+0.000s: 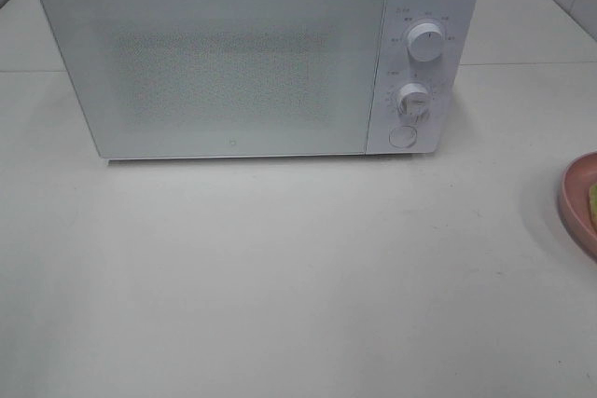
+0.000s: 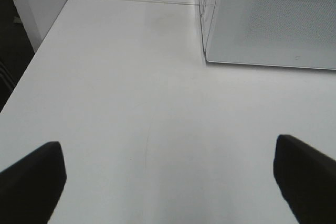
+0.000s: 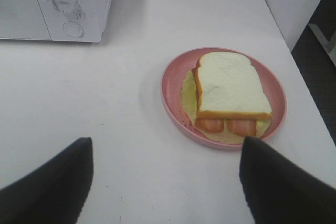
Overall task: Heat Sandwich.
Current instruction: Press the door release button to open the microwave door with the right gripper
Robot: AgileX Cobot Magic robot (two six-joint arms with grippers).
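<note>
While the boxy white microwave oven [image 1: 224, 53] stands toward the back of the pale, smooth table [image 1: 280, 277] with its frosted, speckled door [image 1: 215, 62] shut flat against the body, both arms hang low over the tabletop in front of it. The microwave's control panel carries two round white knobs, the upper [image 1: 425, 44] above the lower [image 1: 413, 100], and a flat round white button [image 1: 402, 135] beneath them. On that control-panel side of the microwave, forward of its front face and clearly apart from it, sits a round pink plate [image 3: 173, 95], only an edge of which shows in the high view. The sandwich [image 3: 231, 85] of thick square white bread with a tan-orange crust lies on this plate, covering most of it, with pale yellow-green filling spreading past the bread and two orange-pink pieces showing under the slice's edge farthest from the microwave. The right gripper [image 3: 168, 182] hovers above the table on the plate's side away from the microwave, its two dark fingers [image 3: 52, 184] spread wide and touching neither plate nor sandwich. The left gripper [image 2: 169, 179] hangs over bare tabletop off the microwave's front corner farthest from the knobs, its dark fingers [image 2: 31, 177] likewise spread fully apart.
</note>
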